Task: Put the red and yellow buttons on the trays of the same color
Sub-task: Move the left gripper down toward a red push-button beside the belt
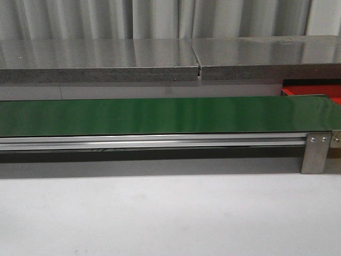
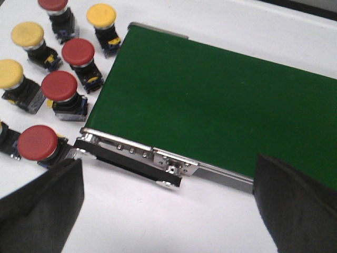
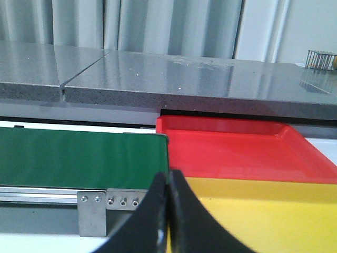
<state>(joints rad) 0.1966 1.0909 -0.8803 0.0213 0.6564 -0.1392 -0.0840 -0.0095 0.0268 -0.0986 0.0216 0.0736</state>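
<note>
Several red buttons (image 2: 59,85) and three yellow buttons (image 2: 27,33) stand in a cluster on the white table just off the end of the green belt (image 2: 210,100). My left gripper (image 2: 167,179) hovers open over the table beside that belt end; nothing is between its fingers, and the nearest red button (image 2: 37,142) sits just beyond one fingertip (image 2: 58,184). My right gripper (image 3: 168,179) is shut and empty. It hangs in front of the yellow tray (image 3: 263,221) and the red tray (image 3: 237,153) behind it, and both trays look bare. Neither gripper shows in the front view.
The green belt (image 1: 160,114) on its aluminium frame (image 1: 315,152) runs across the front view. A sliver of the red tray (image 1: 303,92) shows at its right end. Behind stands a grey stone ledge (image 1: 160,58), with white table (image 1: 160,218) in front.
</note>
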